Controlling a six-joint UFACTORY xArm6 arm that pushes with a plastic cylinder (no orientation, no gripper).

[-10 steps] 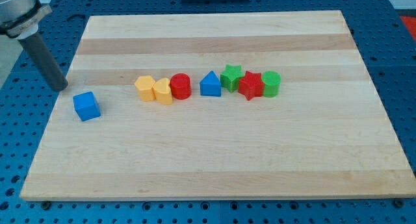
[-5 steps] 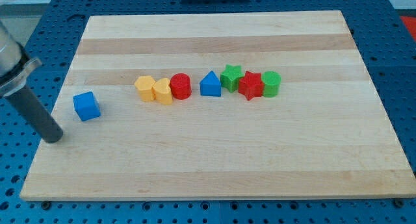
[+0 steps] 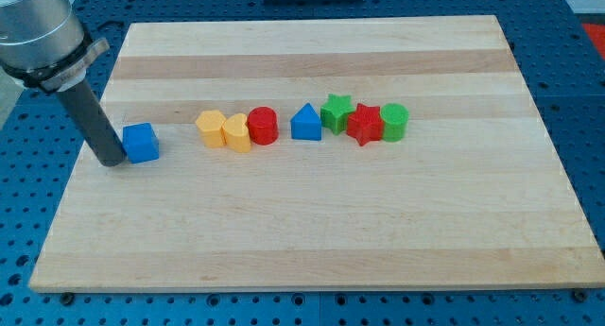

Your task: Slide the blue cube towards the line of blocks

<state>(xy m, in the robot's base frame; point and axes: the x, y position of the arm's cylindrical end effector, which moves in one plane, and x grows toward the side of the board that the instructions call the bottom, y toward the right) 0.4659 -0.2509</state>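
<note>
arm: view's upper left | rod: tilted | my tip (image 3: 112, 162): down

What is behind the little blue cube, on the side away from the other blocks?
My tip stands right against the blue cube at the view's left, on the wooden board. The cube's far face is hidden.

A pale wooden board (image 3: 312, 231) carries eight small coloured blocks. The blue cube (image 3: 142, 143) sits near its left edge. The rest line up mid-board: orange block (image 3: 210, 129), yellow block (image 3: 237, 133), red cylinder (image 3: 262, 126), blue triangular block (image 3: 305, 122), green star (image 3: 336, 111), red star (image 3: 364, 126), green cylinder (image 3: 394, 122).

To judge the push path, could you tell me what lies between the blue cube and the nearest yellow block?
The orange block: in the camera view, it separates the blue cube from the yellow block.
</note>
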